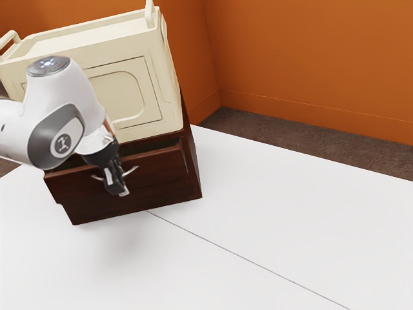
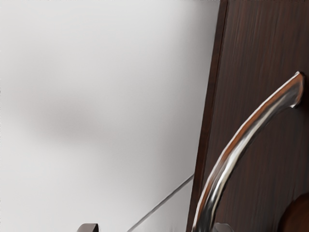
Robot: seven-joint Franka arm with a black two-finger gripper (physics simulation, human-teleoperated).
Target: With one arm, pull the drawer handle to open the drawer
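Silvery metal, the curved drawer handle (image 2: 230, 161) sits between the black hand's (image 1: 119, 187) wide-set fingers, on a dark reddish-brown wooden drawer (image 1: 156, 169). The drawer seems slightly out already; gripping and most of the pull remain. Above is a cream box-shaped container (image 1: 122, 97); below, the white counter (image 1: 290, 213).

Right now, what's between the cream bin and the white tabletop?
The dark wooden drawer cabinet: exterior view shows it standing on the tabletop with the bin on top.
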